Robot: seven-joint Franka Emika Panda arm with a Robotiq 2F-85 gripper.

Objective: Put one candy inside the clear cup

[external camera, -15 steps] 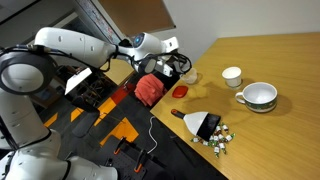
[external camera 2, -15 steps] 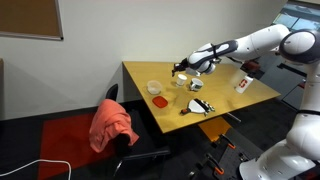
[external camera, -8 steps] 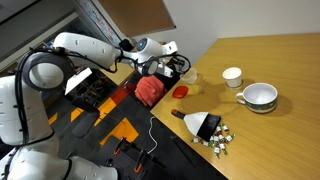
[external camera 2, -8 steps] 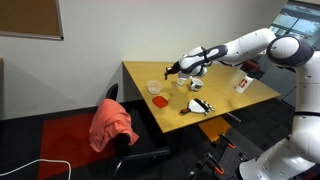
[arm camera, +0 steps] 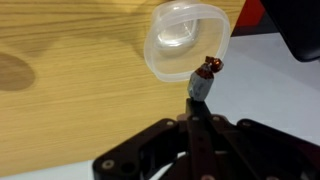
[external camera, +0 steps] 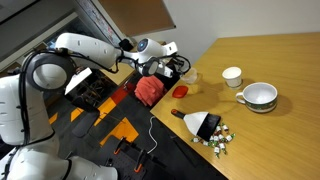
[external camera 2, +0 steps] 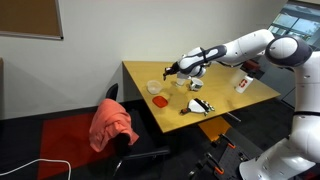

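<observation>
The gripper (arm camera: 203, 86), clamped on a candy (arm camera: 209, 67), hovers at the cup (arm camera: 153, 55) rim, close to the table (arm camera: 70, 50) edge; bare wood lies beyond.

The clear cup (arm camera: 185, 40) is small, short and see-through, with a rounded rim. It stands upright and open on the wooden tabletop (arm camera: 60, 60), close to the table's edge, and nothing can be made out inside it. One candy (arm camera: 209, 67), a small piece in a shiny reddish-brown wrapper, is pinched at the fingertips of the gripper (arm camera: 203, 80), and in the wrist view it sits right at the outer edge of the cup's rim, not inside the opening.
</observation>
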